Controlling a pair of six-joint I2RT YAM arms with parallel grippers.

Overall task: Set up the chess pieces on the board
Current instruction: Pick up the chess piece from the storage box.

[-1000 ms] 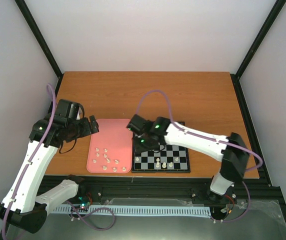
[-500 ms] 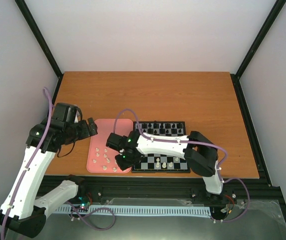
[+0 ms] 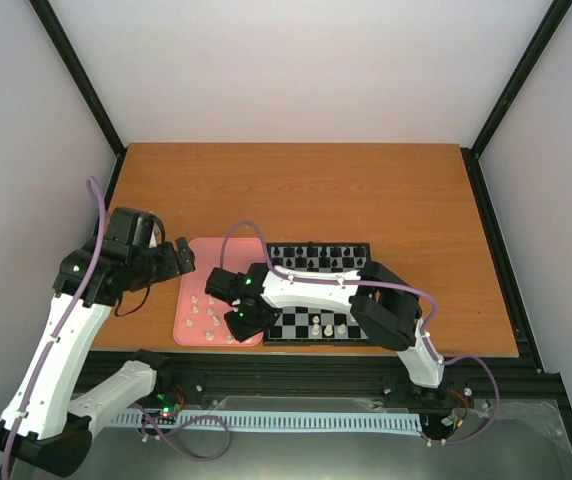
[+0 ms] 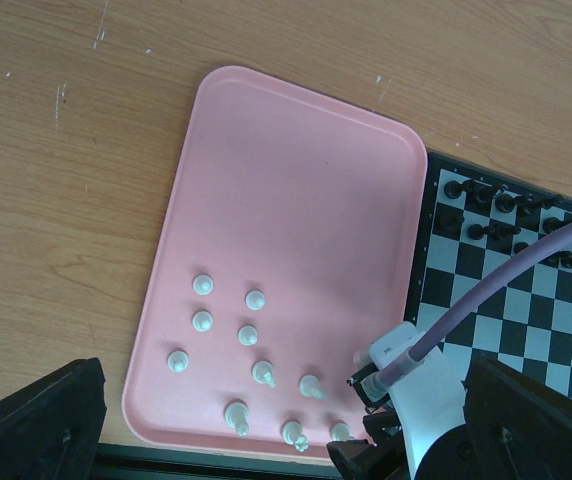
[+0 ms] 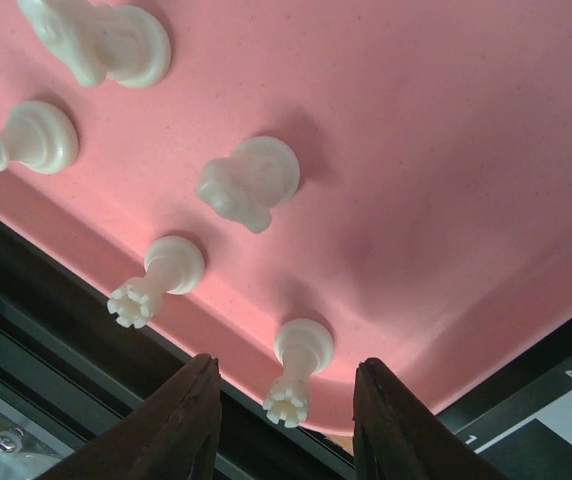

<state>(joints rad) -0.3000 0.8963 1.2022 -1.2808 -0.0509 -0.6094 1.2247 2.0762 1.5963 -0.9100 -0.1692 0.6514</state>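
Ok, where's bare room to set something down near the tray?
The pink rounded tray is bare across its far half, as is the brown wooden table beyond it. Its near end is crowded with cream-white chess pieces.

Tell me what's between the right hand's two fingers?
A little white chess piece with a crown top, on the pink tray by its edge. The right wrist view shows it.

Plain pale walls (image 3: 296, 60) close in behind and beside the orange-brown wooden table (image 3: 366, 190), black frame posts (image 3: 78, 80) rising from its far corners.

The tray (image 3: 211, 260) holding pieces (image 3: 213, 320): left of board (image 3: 301, 322).
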